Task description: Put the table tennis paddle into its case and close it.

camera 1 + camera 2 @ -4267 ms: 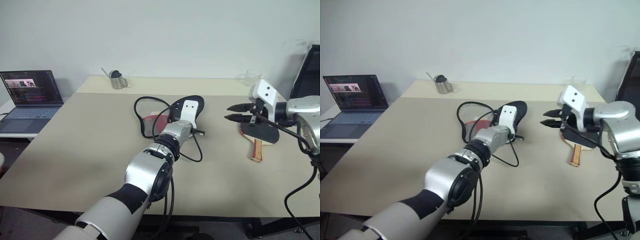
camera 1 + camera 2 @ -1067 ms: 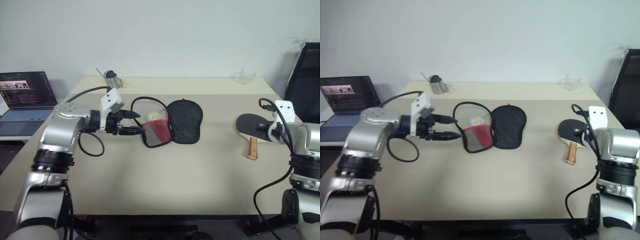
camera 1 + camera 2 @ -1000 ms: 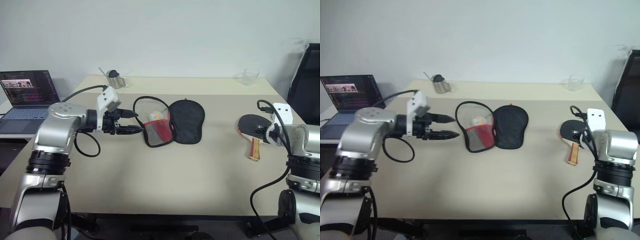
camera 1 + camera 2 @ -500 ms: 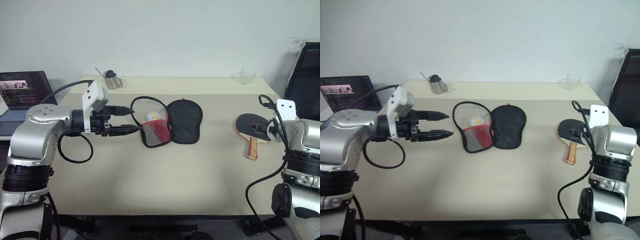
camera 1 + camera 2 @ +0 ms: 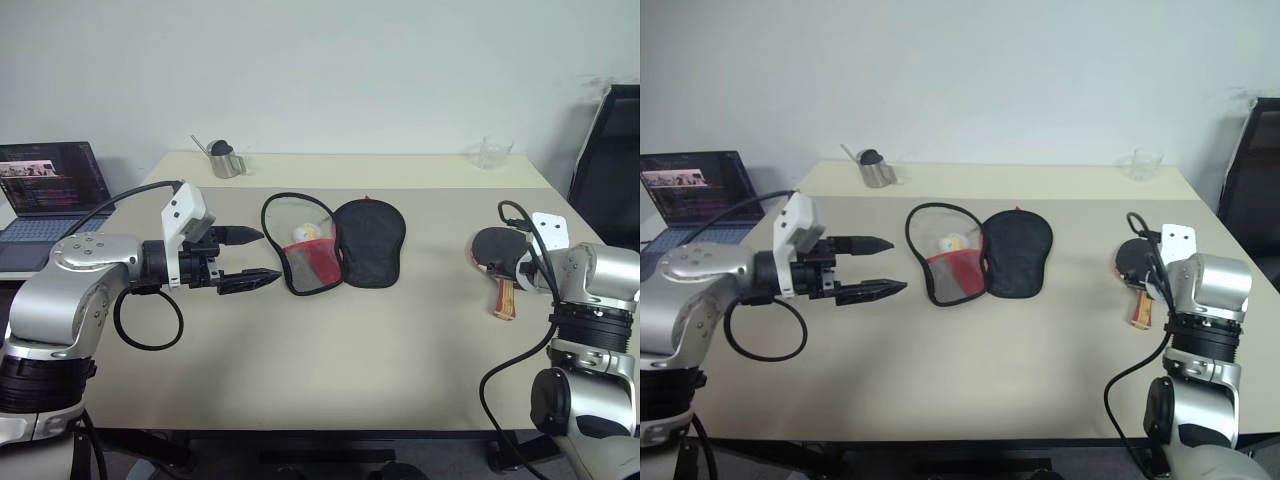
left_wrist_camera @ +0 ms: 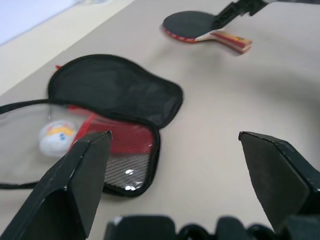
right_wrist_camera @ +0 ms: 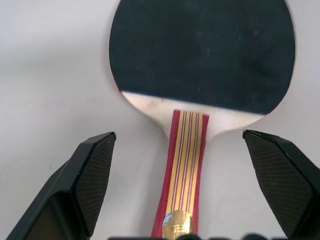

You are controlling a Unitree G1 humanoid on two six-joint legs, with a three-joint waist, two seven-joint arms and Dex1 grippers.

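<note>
a: two end effectors, both with fingers spread and nothing between them. the right end effector (image 7: 187,220) hangs right over the table tennis paddle (image 7: 200,65), which lies flat on the table (image 5: 400,350), rubber face pointing away from the fingers and the striped handle running back between them.

b: so the step in hand looks like the pickup. where's the case (image 5: 333,243)?

a: well off toward the left end effector (image 5: 247,258), just ahead of its fingertips. it lies unzipped and folded open, one half black, the other showing red fabric, mesh and a small white ball (image 6: 58,136) inside.

b: how would you do the grab well?

a: i'd come down with the handle centred between the two fingers and close across its narrow width, near where the wood meets the blade. that part looks stiff and flat-sided, so it should hold without twisting. pinching near the butt end would leave the heavy head hanging far out.

b: risks?

a: the paddle lies flush on the table, so the fingertips likely have to press close to the surface beside the handle. closing off-centre could spin it instead of lifting it.

b: and the left one?

a: best kept by the case, ready to pin the open flap while the blade slides in head first.
</note>
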